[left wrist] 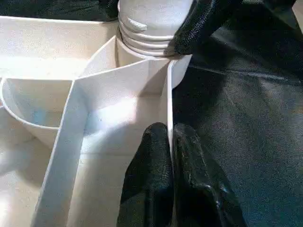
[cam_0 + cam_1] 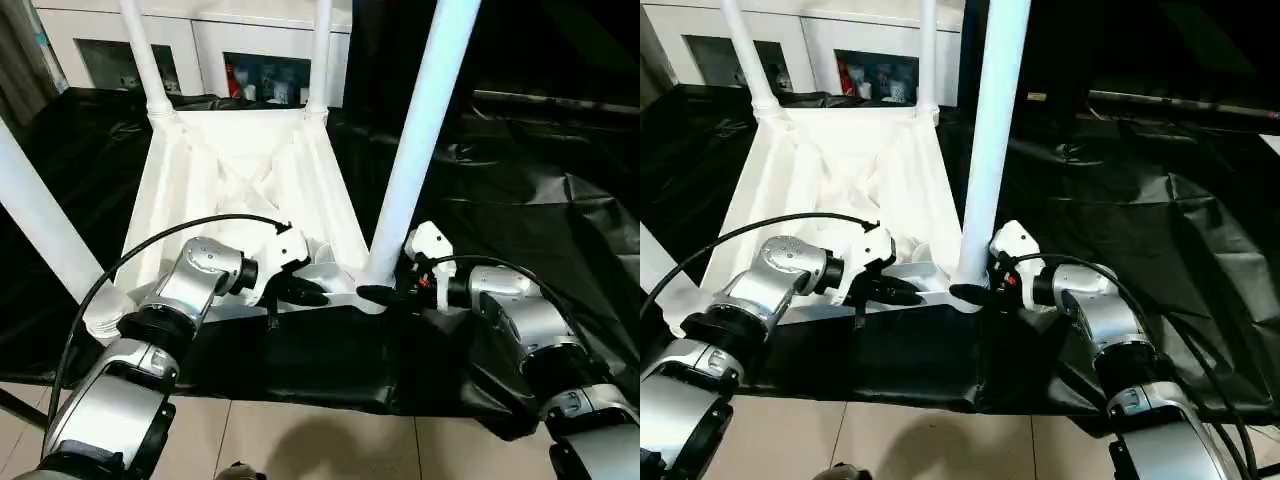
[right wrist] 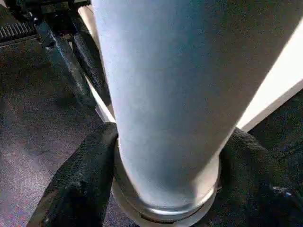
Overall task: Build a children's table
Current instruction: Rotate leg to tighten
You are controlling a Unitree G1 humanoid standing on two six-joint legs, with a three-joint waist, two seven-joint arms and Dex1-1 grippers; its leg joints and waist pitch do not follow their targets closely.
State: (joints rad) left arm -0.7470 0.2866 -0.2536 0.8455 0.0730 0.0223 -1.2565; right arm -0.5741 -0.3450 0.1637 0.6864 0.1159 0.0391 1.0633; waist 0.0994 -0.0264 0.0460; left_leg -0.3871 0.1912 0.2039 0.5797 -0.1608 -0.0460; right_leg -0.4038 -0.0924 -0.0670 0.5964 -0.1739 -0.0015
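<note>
A black plastic sheet (image 2: 520, 200) was spread over the floor, wrinkled and shiny. At the far side stood a white cabinet (image 2: 210, 45) with glass doors, and some small coloured items (image 2: 262, 85) were behind the glass. Near the camera, beige floor tiles (image 2: 330, 445) were visible.

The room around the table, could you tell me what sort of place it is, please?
Probably an indoor workroom or lab: a tiled floor, a black sheet spread under the tabletop, and a white glass-fronted cabinet behind.
</note>
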